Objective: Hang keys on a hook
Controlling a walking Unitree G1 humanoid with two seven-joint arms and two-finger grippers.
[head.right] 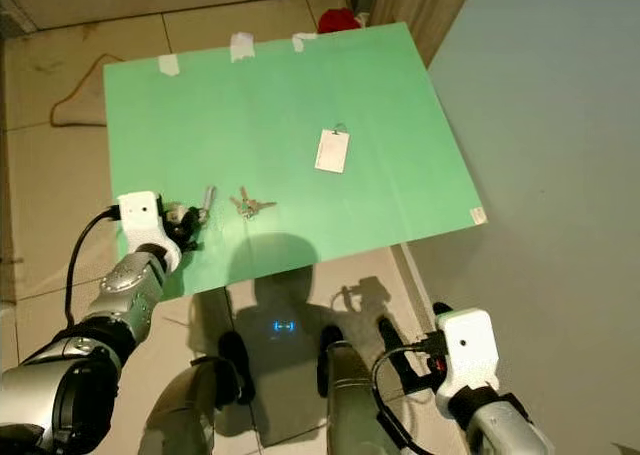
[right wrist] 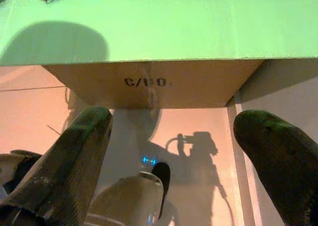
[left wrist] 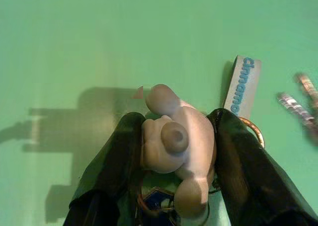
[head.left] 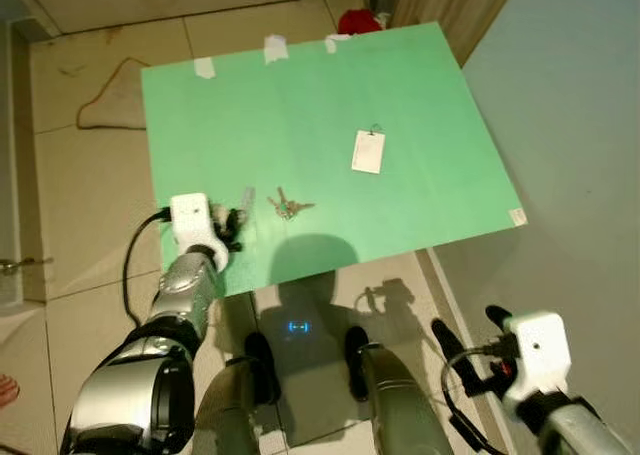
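One green board (head.left: 300,105), two bunches of keys (head.left: 289,207), one white card (head.left: 368,151), three tape strips (head.left: 275,47)

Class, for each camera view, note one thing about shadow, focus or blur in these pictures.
Left eye view: the robot's rounded shadow falls on the green board near edge. Left wrist view: the pinkish rubbery figurine keychain is sharp between the left tool fingers, the loose silver keys blurred. Right wrist view: the right tool fingers are soft, dark.
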